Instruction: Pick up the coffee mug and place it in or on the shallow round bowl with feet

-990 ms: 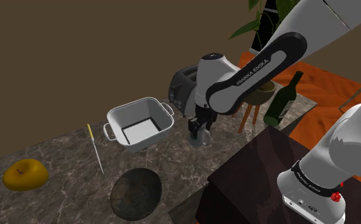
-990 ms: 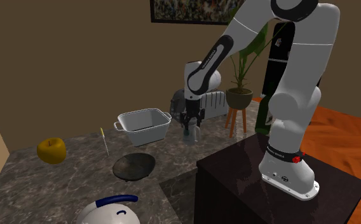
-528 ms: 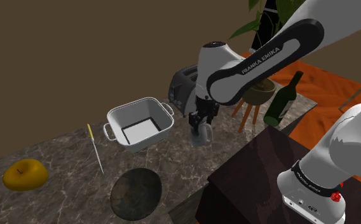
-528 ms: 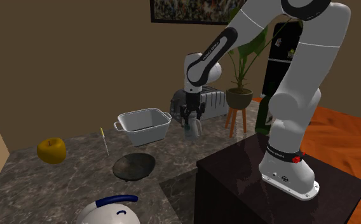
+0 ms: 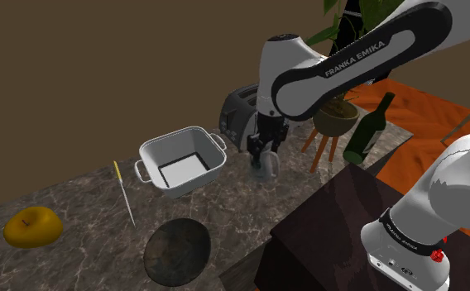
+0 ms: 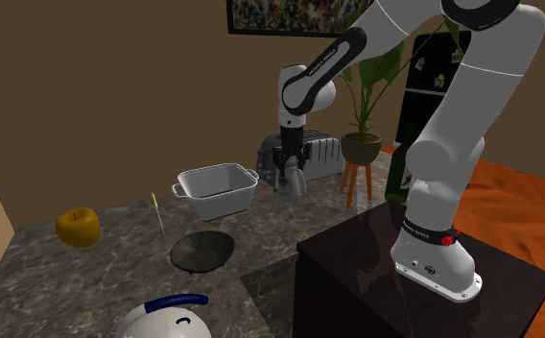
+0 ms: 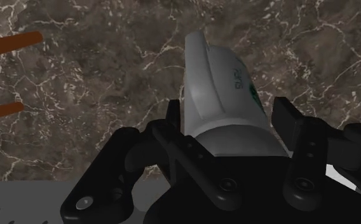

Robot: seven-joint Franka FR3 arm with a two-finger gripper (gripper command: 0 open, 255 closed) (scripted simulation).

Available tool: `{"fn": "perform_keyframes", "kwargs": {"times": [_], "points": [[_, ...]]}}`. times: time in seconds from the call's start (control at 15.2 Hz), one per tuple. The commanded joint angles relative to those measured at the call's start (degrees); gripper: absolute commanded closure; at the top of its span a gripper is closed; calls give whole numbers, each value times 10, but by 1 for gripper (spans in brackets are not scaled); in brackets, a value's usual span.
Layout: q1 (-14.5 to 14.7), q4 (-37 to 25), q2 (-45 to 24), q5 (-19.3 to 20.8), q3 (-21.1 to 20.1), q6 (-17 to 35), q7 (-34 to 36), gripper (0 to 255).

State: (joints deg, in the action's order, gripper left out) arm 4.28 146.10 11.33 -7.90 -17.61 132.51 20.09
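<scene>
Gripper clamped on the pale coffee mug, one black finger against each side. Mug hangs over the brown marbled counter. In the shoulder view, reading from the mug: white square pan near at 9 o'clock, toaster at 11, green bottle at 2. Dark shallow round bowl well apart at 7 to 8 o'clock.

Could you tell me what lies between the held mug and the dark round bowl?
Bare marbled counter lies between the mug and the dark bowl in the shoulder view; the white pan sits aside.
</scene>
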Motion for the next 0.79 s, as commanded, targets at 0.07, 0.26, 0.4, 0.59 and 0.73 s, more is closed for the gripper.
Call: {"fn": "perform_keyframes", "kwargs": {"times": [0.07, 0.26, 0.4, 0.59, 0.73], "points": [[1, -10, 18, -3, 2, -27, -2, 255], [1, -20, 32, -5, 5, -52, -3, 255], [14, -35, 23, -8, -15, -55, 27, 255], [31, -61, 5, -9, -44, -60, 74, 255], [41, -83, -11, -7, -63, -64, 106, 255]]}}
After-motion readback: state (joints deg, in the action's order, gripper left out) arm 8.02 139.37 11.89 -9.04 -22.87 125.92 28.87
